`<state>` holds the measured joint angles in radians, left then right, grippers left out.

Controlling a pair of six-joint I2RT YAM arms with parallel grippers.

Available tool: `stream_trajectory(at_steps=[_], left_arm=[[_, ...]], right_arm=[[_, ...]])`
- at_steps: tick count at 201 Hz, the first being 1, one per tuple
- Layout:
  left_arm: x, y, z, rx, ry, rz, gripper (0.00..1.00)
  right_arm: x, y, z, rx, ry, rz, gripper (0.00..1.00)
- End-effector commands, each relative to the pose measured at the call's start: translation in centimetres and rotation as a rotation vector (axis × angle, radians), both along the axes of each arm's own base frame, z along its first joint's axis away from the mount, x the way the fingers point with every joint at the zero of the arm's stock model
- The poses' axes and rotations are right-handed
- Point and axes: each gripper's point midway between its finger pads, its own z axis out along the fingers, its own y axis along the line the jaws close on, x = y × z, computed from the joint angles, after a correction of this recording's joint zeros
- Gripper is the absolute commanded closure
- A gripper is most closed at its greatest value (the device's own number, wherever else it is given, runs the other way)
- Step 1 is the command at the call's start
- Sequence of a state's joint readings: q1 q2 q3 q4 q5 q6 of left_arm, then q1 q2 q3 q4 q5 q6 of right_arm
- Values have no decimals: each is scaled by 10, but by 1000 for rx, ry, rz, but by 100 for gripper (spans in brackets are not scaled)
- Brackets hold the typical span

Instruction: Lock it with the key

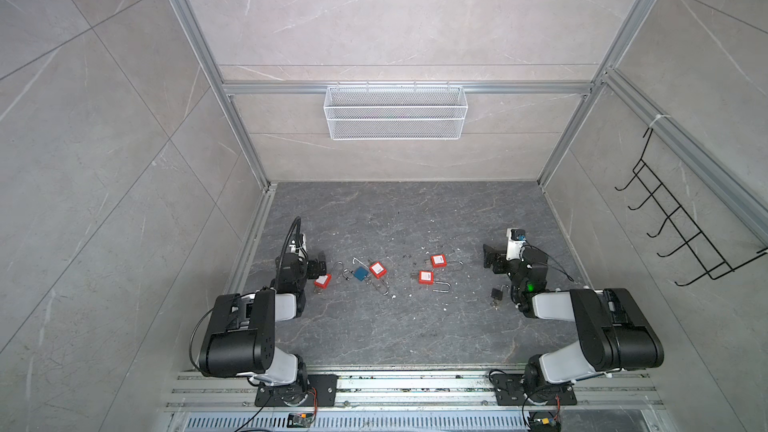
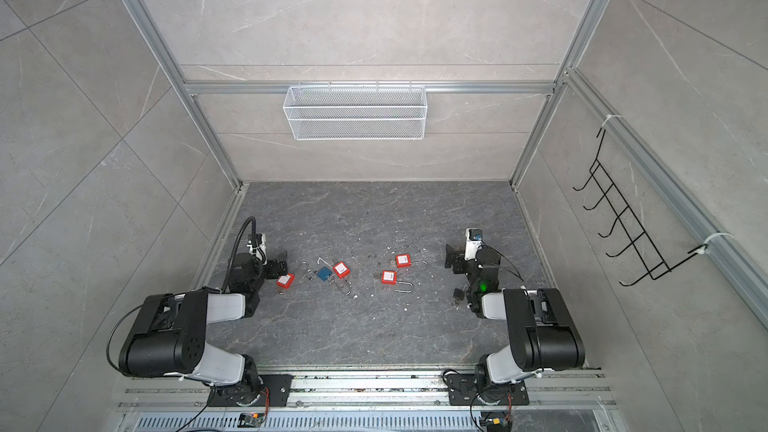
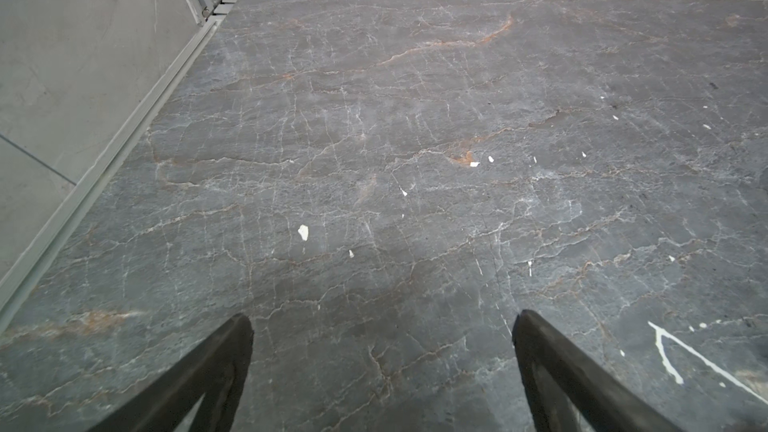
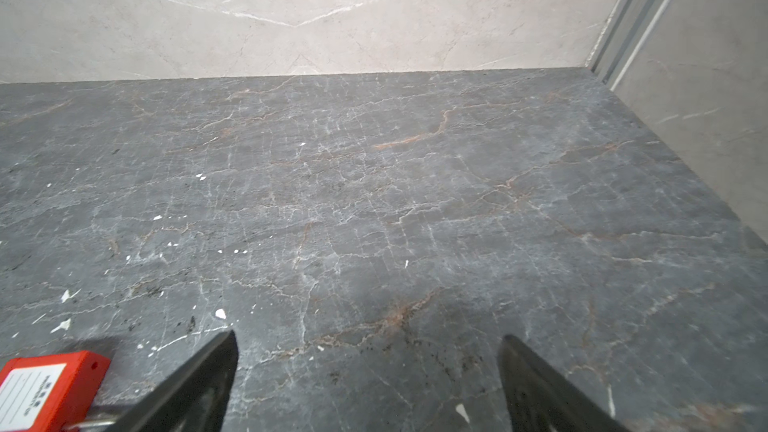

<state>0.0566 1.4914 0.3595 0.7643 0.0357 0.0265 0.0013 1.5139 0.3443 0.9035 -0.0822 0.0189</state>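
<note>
In both top views, you have six padlocks lying flat on the dark stone counter (image 1: pixel 374 334) between the arms. The outer red padlock (image 1: pixel 322 281) sits just beside your left gripper (image 1: pixel 316 265) — whether they touch cannot be told from up here. To its right lie the blue padlock (image 1: pixel 360 274) and the tilted red padlock (image 1: pixel 377 269), close together. Past the middle are the front red padlock (image 1: pixel 425 277) and the rear red padlock (image 1: pixel 438 260), their steel shackles pointing toward your right arm. The black padlock (image 1: pixel 496 293) lies close by that arm's wrist, nearer the arm bases than the right gripper (image 1: pixel 492 258). Any key is too small to pick out for certain. A white wire basket (image 1: pixel 395 112) hangs on the back wall.

In the left wrist view, your left gripper (image 3: pixel 382 317) hangs over bare counter (image 3: pixel 374 160). Its fingers (image 3: pixel 232 351) are spread wide with nothing between them, and white flecks (image 3: pixel 303 232) mark the stone, with a steel shackle at the lower right.

In the right wrist view, your right gripper (image 4: pixel 369 338) is the same: fingers (image 4: pixel 216 363) spread wide, with only bare counter between them. A red padlock (image 4: pixel 45 388) with a white label lies outside the gap, just beside one finger — which of the red ones it is, you cannot tell here.
</note>
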Motion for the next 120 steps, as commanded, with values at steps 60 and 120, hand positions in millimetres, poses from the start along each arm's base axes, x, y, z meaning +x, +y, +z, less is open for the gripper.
stream_trajectory(at_steps=[60,120], left_arm=[[1,10,57,1,-8,77,1],[-26,-39,110,-76,73,4,2]], right_arm=[[-4,-12,38,98,161,-128,7],[-35,23,47,298,447,-211,9]])
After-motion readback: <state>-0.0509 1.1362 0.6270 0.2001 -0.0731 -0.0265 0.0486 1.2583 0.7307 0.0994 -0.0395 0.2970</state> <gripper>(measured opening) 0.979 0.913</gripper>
